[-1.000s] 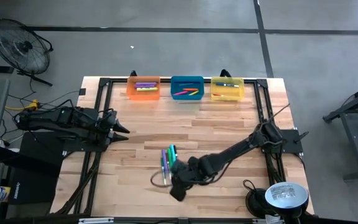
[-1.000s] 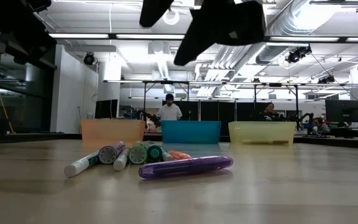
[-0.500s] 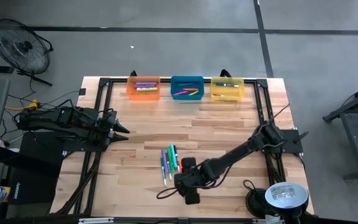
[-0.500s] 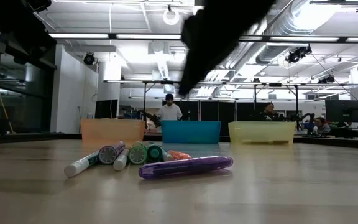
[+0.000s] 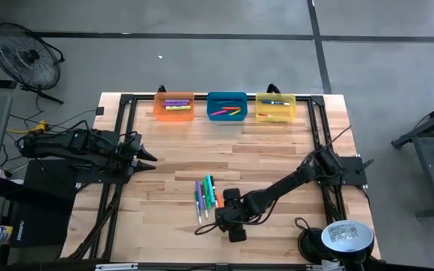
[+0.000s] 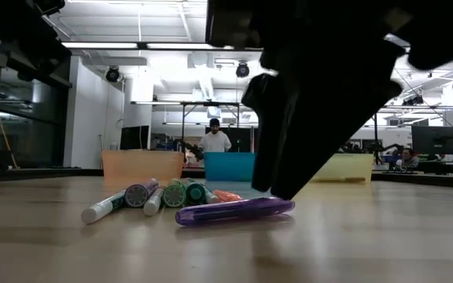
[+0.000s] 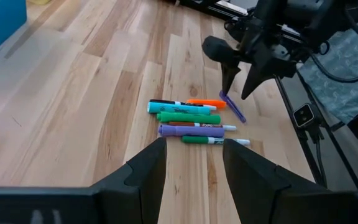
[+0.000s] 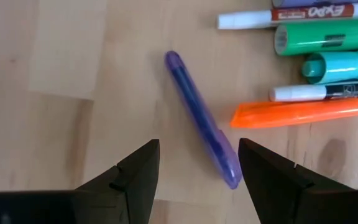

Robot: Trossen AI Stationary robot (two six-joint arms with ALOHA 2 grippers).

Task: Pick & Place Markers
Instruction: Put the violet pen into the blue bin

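On the table (image 5: 277,150), my right jaws (image 8: 199,167) hang wide above a purple marker (image 8: 201,118) lying apart beside the marker cluster (image 5: 207,194); my left jaws (image 7: 193,163) wait open at the table's left.

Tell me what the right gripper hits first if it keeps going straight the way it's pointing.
Most likely the purple marker: the right gripper, open, points down with it between the fingers, table underneath.
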